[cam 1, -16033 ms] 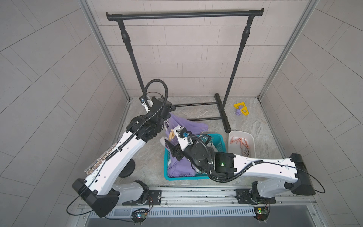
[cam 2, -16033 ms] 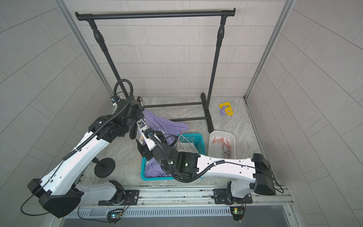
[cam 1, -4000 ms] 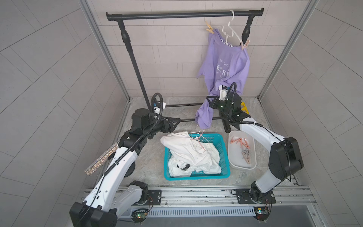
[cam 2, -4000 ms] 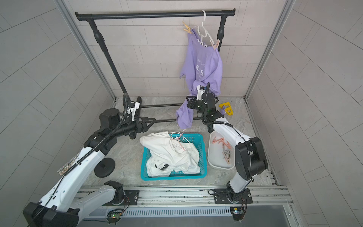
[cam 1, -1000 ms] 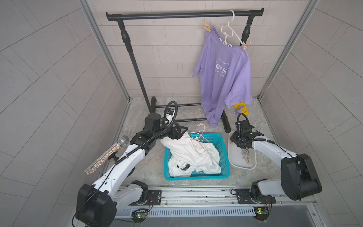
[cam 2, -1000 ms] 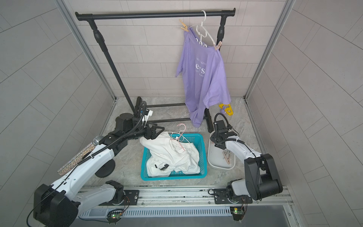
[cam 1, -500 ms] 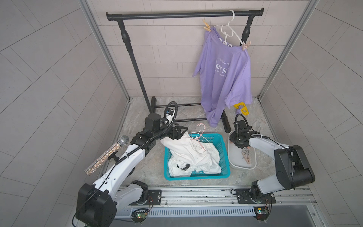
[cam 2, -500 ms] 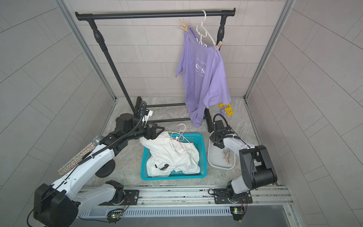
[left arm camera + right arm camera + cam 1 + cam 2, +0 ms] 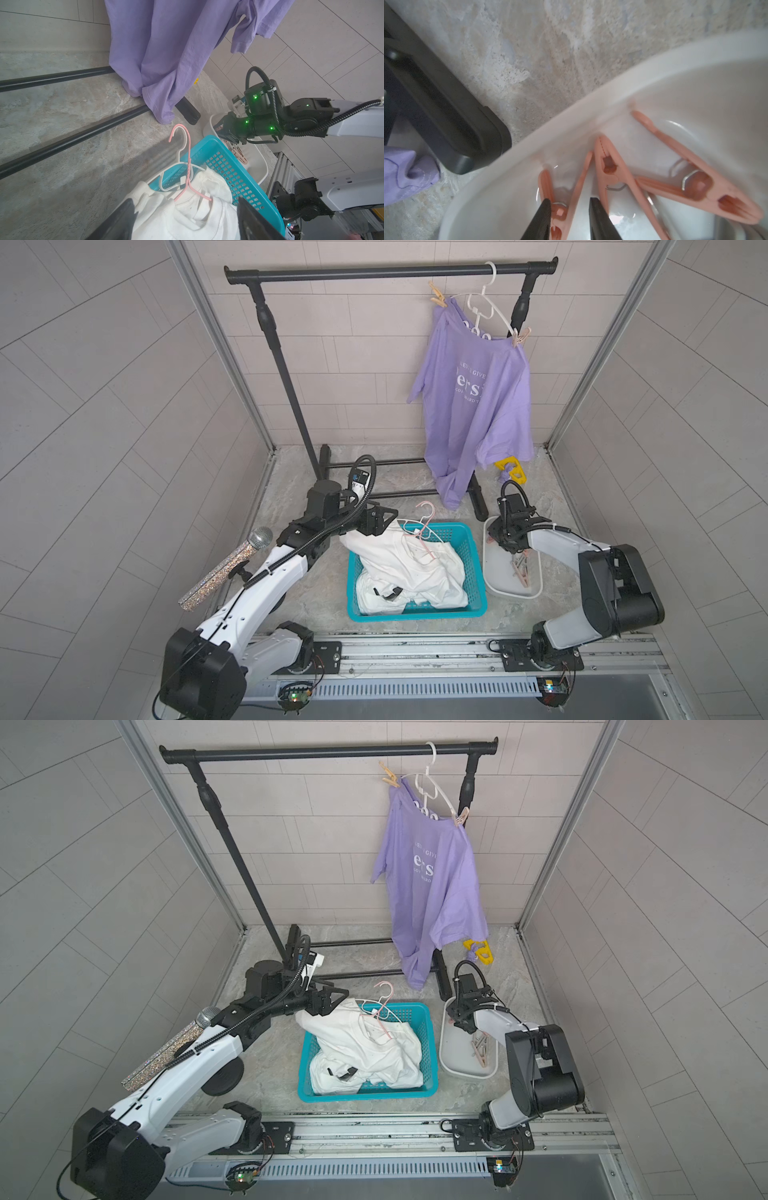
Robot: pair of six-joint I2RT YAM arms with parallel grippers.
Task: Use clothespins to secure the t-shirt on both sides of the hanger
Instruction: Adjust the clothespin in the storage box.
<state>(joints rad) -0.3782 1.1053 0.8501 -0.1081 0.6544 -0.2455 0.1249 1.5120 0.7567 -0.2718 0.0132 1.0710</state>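
Observation:
A purple t-shirt [image 9: 478, 406] hangs on a white hanger [image 9: 486, 302] from the rack, with a clothespin [image 9: 438, 296] at one shoulder and another clothespin [image 9: 519, 337] at the other. My right gripper [image 9: 569, 199] is down in the white tray [image 9: 511, 593]. Its jaws are open but narrow, straddling a salmon clothespin [image 9: 564, 207]; one finger touches it and a slit shows at the other. Two more salmon pins [image 9: 695, 182] lie beside it. My left gripper [image 9: 185, 209] is open over a white t-shirt [image 9: 407, 568] with a pink hanger [image 9: 424, 526] in the teal basket [image 9: 415, 614].
The black rack [image 9: 390, 270] stands at the back; its foot [image 9: 478, 502] lies just beyond the tray. A glittery microphone [image 9: 224, 572] on a stand rises beside my left arm. A yellow object [image 9: 511, 468] lies in the far right corner.
My right gripper has come down from the purple shirt's hem into the tray, and its jaws have narrowed round a clothespin over the last second. The left arm has stayed still.

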